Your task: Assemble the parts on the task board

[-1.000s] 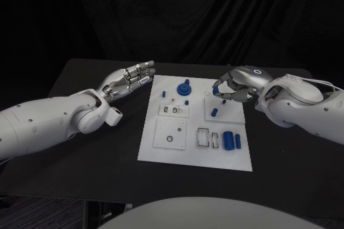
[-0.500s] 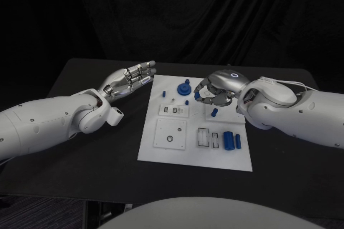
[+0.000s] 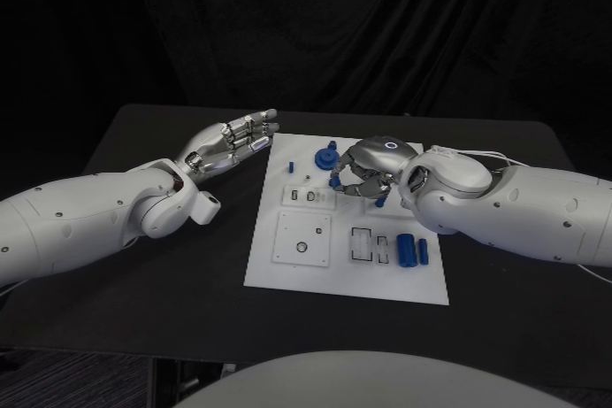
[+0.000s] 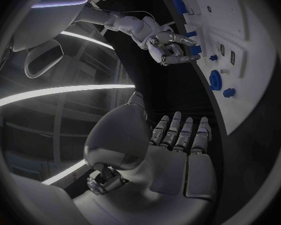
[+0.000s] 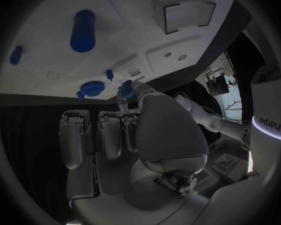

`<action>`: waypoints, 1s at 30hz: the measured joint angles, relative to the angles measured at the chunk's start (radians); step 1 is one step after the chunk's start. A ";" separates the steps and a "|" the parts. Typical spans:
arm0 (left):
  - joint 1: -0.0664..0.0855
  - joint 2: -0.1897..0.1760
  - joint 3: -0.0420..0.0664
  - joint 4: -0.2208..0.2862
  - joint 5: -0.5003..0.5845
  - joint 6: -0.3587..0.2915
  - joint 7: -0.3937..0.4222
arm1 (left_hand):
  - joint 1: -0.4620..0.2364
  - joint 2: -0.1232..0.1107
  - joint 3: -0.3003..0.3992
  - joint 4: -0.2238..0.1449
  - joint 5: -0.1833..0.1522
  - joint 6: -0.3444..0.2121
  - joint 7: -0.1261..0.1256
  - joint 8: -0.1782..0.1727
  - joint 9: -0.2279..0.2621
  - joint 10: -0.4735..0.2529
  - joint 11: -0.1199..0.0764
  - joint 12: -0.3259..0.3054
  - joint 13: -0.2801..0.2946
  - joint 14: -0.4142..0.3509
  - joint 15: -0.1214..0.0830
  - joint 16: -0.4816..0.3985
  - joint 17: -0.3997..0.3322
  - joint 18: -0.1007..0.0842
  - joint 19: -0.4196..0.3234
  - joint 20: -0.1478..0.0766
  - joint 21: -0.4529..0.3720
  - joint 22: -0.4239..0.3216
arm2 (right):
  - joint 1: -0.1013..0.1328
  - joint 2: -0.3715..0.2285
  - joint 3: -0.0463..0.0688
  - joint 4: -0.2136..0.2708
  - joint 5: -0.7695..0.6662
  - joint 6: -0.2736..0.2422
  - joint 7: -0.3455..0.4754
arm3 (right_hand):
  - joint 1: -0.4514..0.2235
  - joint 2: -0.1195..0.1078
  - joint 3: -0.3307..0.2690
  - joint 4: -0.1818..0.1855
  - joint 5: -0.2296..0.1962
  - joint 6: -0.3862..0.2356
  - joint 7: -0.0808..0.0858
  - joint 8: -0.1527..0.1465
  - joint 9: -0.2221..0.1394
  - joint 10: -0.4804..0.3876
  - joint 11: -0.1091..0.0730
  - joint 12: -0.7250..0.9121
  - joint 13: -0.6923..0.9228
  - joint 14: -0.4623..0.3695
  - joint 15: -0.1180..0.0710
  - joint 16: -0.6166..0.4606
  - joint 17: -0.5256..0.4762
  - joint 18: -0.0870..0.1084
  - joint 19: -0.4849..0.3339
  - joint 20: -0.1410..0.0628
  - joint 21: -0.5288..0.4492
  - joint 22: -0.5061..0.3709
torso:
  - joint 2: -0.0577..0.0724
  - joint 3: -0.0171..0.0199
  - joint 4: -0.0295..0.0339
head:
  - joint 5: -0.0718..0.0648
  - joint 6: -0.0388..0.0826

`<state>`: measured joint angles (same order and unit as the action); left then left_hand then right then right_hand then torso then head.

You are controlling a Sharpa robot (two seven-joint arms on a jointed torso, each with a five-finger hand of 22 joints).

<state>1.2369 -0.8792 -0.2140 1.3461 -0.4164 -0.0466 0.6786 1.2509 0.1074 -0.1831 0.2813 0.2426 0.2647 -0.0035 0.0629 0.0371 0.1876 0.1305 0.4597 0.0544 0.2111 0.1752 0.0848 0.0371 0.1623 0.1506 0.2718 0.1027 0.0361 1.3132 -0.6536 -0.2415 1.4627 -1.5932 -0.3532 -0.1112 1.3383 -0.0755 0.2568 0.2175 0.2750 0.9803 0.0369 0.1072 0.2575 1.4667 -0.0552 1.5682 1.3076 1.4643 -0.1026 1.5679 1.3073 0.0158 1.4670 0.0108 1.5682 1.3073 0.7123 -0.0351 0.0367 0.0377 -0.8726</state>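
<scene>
My right hand (image 3: 366,166) is pinching a small blue part (image 5: 125,88) over the task board (image 3: 312,273) near its far edge, beside the blue gear (image 3: 328,159). My left hand (image 3: 230,141) is hovering slack off the board's far-left corner.

Matt white task board (image 3: 296,271) on a matt black table (image 3: 141,284); glossy blue plastic parts (image 3: 407,249).

White task board (image 3: 306,266) lies flat mid-table, small blue parts (image 3: 409,249) scattered on it.
</scene>
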 measured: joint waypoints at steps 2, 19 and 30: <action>0.000 0.000 0.000 0.000 0.000 0.000 0.000 | 0.000 0.000 0.000 0.000 0.000 0.000 0.000 0.000 0.000 0.000 0.000 0.000 0.000 0.000 0.000 0.000 0.000 0.000 0.000 0.000 0.000 0.000 | -0.002 0.008 0.000 -0.004 -0.004 0.006 -0.006 | 0.000 0.000 0.000 0.000 0.000 0.000 0.000 -0.002 0.000 0.000 0.000 0.000 0.000 0.000 0.000 0.000 0.000 0.000 0.000 0.000 0.000 0.000 | 0.000 0.0004 0.0001 | -0.002 0.000; -0.001 0.001 0.000 -0.001 0.000 0.000 0.000 | 0.004 0.005 0.000 0.000 0.005 0.000 0.000 0.000 0.000 -0.003 -0.003 0.000 0.000 0.000 0.000 0.000 0.000 0.000 0.000 0.000 0.000 0.000 | -0.008 0.043 0.000 -0.029 -0.017 0.033 -0.028 | 0.000 0.000 0.002 -0.008 0.000 -0.013 0.005 -0.011 0.000 -0.002 0.002 0.000 0.000 0.000 0.000 0.000 0.000 0.000 0.000 0.000 0.000 0.001 | 0.000 0.0000 -0.0002 | -0.003 0.000; -0.001 0.004 0.000 -0.003 0.000 0.001 0.000 | 0.004 0.004 0.000 0.000 0.005 0.000 0.000 0.000 0.000 -0.003 -0.003 0.000 0.000 0.000 0.000 0.000 0.000 0.000 0.000 0.000 0.000 0.000 | -0.009 0.050 0.000 -0.033 -0.019 0.057 -0.034 | 0.000 0.000 0.000 -0.011 0.000 -0.022 0.003 -0.016 -0.002 -0.004 0.004 0.000 0.000 0.003 0.003 0.000 0.000 0.000 -0.004 0.004 0.000 0.001 | 0.000 -0.0003 0.0000 | -0.002 0.000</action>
<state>1.2359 -0.8755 -0.2139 1.3435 -0.4164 -0.0454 0.6786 1.2554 0.1119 -0.1830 0.2813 0.2473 0.2647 -0.0035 0.0629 0.0372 0.1843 0.1272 0.4597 0.0544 0.2111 0.1751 0.0848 0.0371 0.1624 0.1506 0.2718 0.1027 0.0361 1.3040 -0.6041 -0.2413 1.4299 -1.6122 -0.2963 -0.1451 1.3384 -0.0753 0.2566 0.2065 0.2750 0.9587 0.0404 0.0908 0.2559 1.4629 -0.0515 1.5682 1.3075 1.4671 -0.0998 1.5679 1.3073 0.0158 1.4634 0.0144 1.5682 1.3079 0.7123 -0.0354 0.0367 0.0356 -0.8726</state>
